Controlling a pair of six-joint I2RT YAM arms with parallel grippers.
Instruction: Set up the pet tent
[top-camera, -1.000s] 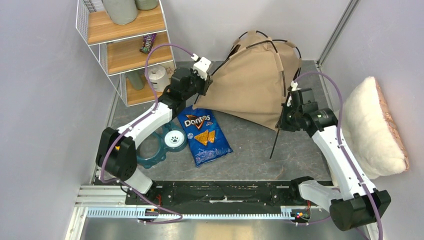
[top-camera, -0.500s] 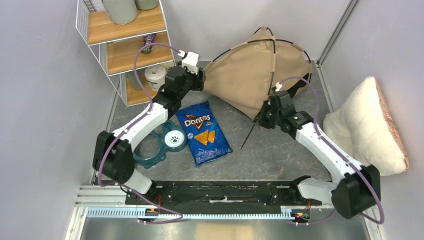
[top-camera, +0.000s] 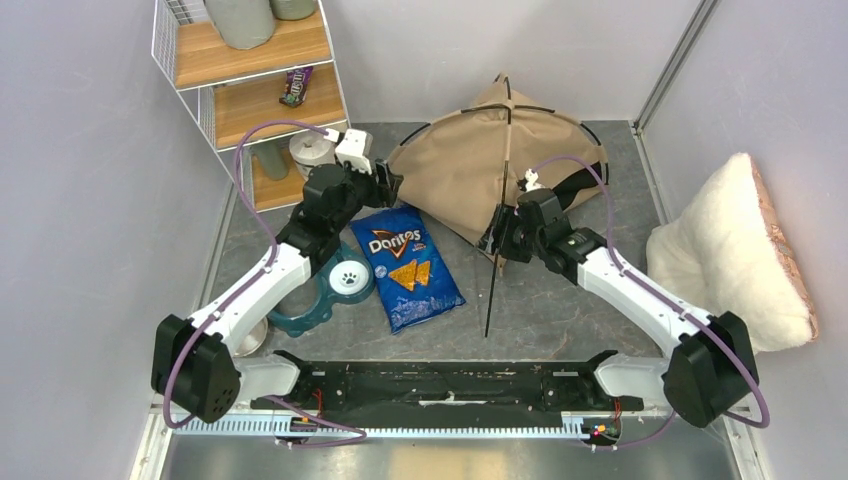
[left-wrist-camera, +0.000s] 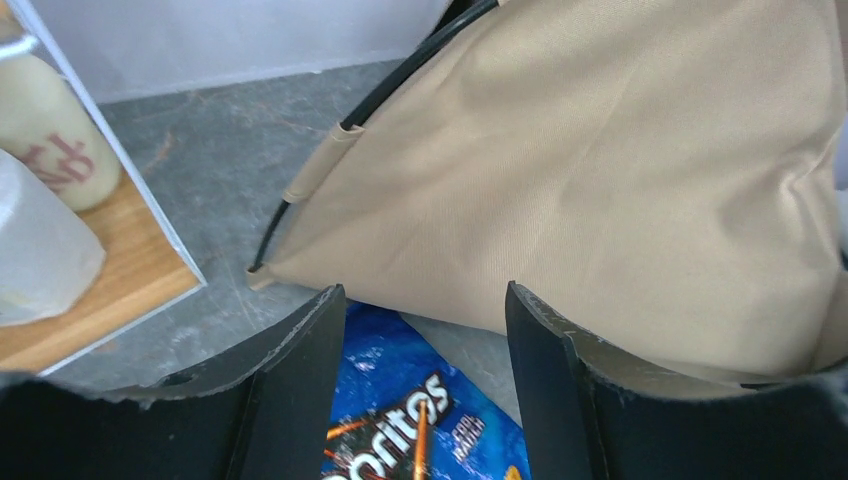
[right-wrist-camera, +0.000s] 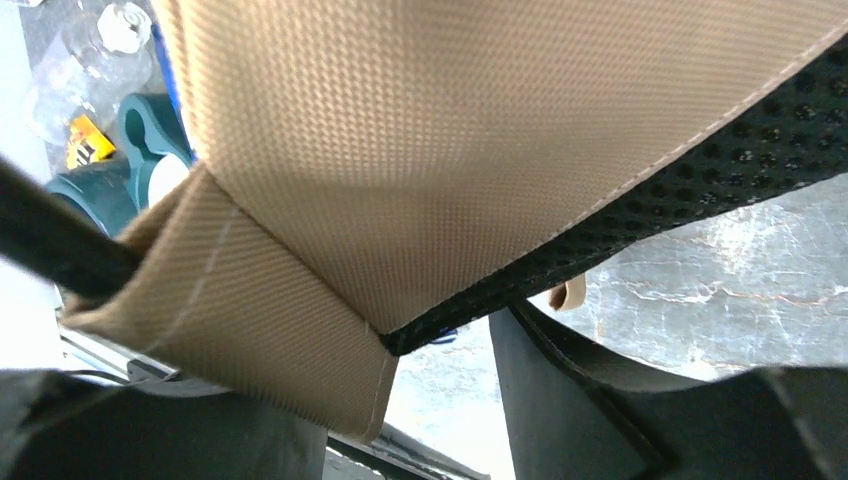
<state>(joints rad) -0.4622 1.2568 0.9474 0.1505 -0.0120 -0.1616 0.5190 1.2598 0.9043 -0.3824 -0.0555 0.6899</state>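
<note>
Pet tent (top-camera: 470, 170): far centre of table (top-camera: 580, 310), domed, shifted left from a second ago, away from right wall.
Left gripper (top-camera: 388, 185): fingers apart, nothing between, just off tent's left corner, above Doritos bag (top-camera: 408, 265); earlier right at that corner, since pulled back toward near-left.
Right gripper (top-camera: 497, 238): fingers spread, tan pole sleeve (right-wrist-camera: 250, 320) lying in gap against one finger, not pinched; earlier gripping tent edge further right.
Loose black pole (top-camera: 492, 300): slanting from sleeve down to table, tip moved left.
</note>
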